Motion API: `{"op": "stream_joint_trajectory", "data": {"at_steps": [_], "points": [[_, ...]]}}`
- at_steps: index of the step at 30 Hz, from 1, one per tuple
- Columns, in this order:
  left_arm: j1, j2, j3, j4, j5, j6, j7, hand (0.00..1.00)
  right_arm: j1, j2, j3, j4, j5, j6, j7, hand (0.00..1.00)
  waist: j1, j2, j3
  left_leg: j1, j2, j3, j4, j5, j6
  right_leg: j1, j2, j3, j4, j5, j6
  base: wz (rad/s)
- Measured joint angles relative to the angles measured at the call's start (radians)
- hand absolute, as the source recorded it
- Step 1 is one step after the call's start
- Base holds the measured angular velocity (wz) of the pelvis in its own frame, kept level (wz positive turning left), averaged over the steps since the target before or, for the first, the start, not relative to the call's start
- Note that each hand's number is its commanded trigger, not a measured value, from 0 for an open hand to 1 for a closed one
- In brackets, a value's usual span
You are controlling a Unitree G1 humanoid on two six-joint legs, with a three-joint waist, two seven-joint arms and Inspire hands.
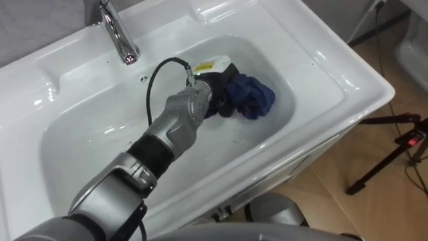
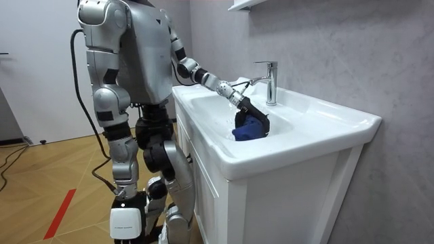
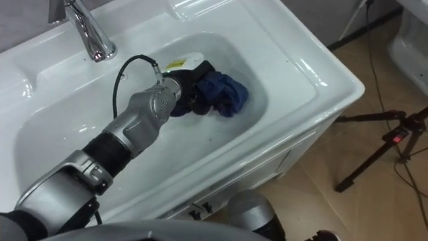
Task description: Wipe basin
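Bright, even light falls from above. The white basin (image 1: pixel 348 80) carries glossy highlights along its rim, the chrome tap (image 1: pixel 118 33) glints sharply, and soft grey shadow pools inside the bowl.

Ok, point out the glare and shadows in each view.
Left eye view: glare streaks on the basin rim and the faucet. Right eye view: same rim glare, soft shading inside the basin. Room view: cabinet front in shade below the rim.

My left hand (image 1: pixel 215 94) lies in the basin (image 1: pixel 87 140) at centre frame, cloth (image 1: pixel 253 96) to its right, tap (image 1: pixel 119 33) upper left.
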Motion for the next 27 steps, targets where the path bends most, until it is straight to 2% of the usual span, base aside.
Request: {"op": "stream_joint_trajectory", "data": {"at_steps": [4, 7, 11, 13, 15, 17, 19, 24, 27], "points": [[0.0, -0.001, 0.016, -0.007, 0.0, -0.004, 0.038, 1.0, 0.008, 0.005, 0.001, -0.002, -0.004, -0.002, 0.0, 0.0, 0.001, -0.013, 0.0, 0.01, 0.0, 0.0, 0.0, 0.0, 0.0, 0.002, 0.003, 0.006, 0.008, -0.003, -0.002, -0.02], [0.001, 0.001, 0.025, -0.005, 0.009, -0.023, 0.069, 1.0, 0.016, 0.005, 0.002, -0.002, -0.013, -0.002, 0.0, 0.0, 0.001, -0.019, 0.0, 0.013, 0.0, 0.001, 0.0, 0.0, 0.0, 0.002, 0.005, 0.01, 0.006, -0.003, -0.003, -0.01], [0.008, 0.01, 0.025, 0.007, 0.1, -0.027, 0.089, 1.0, 0.031, 0.006, 0.002, -0.025, -0.03, 0.003, 0.0, 0.0, 0.005, -0.019, -0.0008, 0.017, -0.001, 0.02, -0.001, 0.0, 0.0, 0.003, 0.015, 0.018, 0.007, -0.001, -0.006, -0.07], [0.014, 0.021, 0.025, 0.018, 0.141, -0.026, 0.097, 1.0, 0.041, 0.006, 0.002, -0.035, -0.043, 0.006, -0.003, 0.0, 0.007, -0.014, -0.0041, 0.021, -0.001, 0.027, -0.001, 0.0, 0.0, 0.002, 0.021, 0.025, 0.008, 0.001, -0.009, -0.11], [0.044, 0.029, 0.024, 0.023, 0.153, -0.023, 0.116, 1.0, 0.041, 0.004, 0.001, -0.036, -0.043, 0.012, -0.007, 0.0, 0.015, -0.016, -0.0027, 0.032, 0.001, 0.031, -0.005, 0.0, 0.0, 0.005, 0.032, 0.038, 0.008, 0.004, -0.014, -0.24], [0.086, 0.038, 0.022, 0.027, 0.182, -0.022, 0.115, 1.0, 0.041, 0.002, 0.001, -0.036, -0.047, 0.012, -0.007, 0.0, 0.015, -0.013, -0.0048, 0.036, 0.005, 0.032, -0.002, 0.0, 0.0, 0.011, 0.033, 0.039, 0.007, 0.007, -0.018, -0.13], [0.124, 0.045, 0.023, 0.07, 0.221, -0.02, 0.113, 1.0, 0.04, 0.006, 0.001, -0.037, -0.065, 0.014, -0.005, 0.0, 0.021, -0.023, 0.0006, 0.047, 0.008, 0.032, -0.003, 0.0, -0.001, 0.018, 0.034, 0.043, 0.01, 0.004, -0.021, 0.0], [0.154, 0.075, 0.037, 0.14, 0.269, -0.015, 0.137, 1.0, 0.034, 0.002, 0.0, -0.034, -0.076, 0.027, -0.007, 0.0, 0.042, -0.029, -0.0044, 0.048, 0.018, 0.032, -0.008, -0.007, -0.013, 0.02, 0.046, 0.038, 0.006, 0.013, -0.028, 0.02], [0.16, 0.075, 0.059, 0.17, 0.27, -0.013, 0.148, 1.0, 0.031, 0.002, -0.001, -0.033, -0.077, 0.033, -0.007, 0.0, 0.056, -0.024, -0.0095, 0.053, 0.017, 0.033, -0.019, -0.008, -0.014, 0.022, 0.05, 0.041, 0.005, 0.021, -0.028, -0.02]]}}
